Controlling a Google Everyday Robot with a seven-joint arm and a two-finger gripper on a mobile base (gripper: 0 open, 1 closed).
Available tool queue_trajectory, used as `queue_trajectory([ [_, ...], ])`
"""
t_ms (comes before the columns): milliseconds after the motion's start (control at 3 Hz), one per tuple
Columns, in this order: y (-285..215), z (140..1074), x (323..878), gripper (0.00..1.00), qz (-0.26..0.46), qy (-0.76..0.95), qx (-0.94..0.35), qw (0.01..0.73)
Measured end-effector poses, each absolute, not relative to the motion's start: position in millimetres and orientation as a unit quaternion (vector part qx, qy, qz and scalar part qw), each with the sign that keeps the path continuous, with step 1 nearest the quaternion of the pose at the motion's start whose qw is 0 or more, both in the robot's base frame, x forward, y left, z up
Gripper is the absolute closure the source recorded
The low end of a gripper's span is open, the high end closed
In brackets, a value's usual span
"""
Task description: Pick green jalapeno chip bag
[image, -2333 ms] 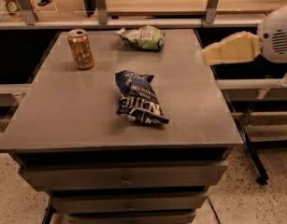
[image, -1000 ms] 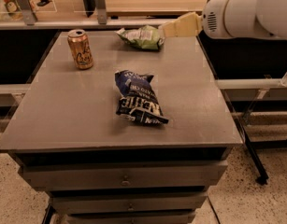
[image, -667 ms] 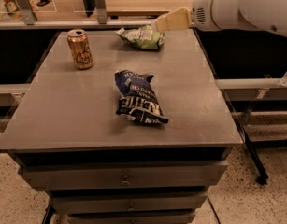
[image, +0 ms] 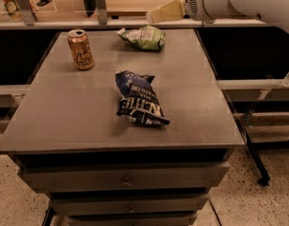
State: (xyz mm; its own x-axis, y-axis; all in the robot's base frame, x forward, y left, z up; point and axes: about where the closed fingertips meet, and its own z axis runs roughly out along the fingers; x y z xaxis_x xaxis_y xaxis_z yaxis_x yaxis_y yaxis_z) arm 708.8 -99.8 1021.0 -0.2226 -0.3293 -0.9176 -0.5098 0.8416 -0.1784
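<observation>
The green jalapeno chip bag (image: 144, 37) is a small light-green wrinkly bag with a pale patch. It lies near the far edge of the grey table (image: 200, 107). My gripper (image: 154, 16) is cream-coloured and hangs above and just behind the bag, a little to its right, not touching it. The white arm (image: 238, 1) reaches in from the upper right.
A dark blue chip bag (image: 139, 99) with white lettering lies in the middle of the table. A gold soda can (image: 81, 49) stands upright at the far left. A wooden shelf rail runs behind the table. Drawers sit below the tabletop.
The arm has swung in from the right and moved left along the table's far edge. The gripper now hangs over the green bag. The bags and can have not moved.
</observation>
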Motion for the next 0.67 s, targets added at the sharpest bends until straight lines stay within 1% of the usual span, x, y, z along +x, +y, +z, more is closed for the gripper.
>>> queue_trajectory([
  [333,-97,1017,714,0.00,0.075,0.782,-0.255,0.563],
  [667,-91,1003,733,0.00,0.060,0.790,-0.231,0.565],
])
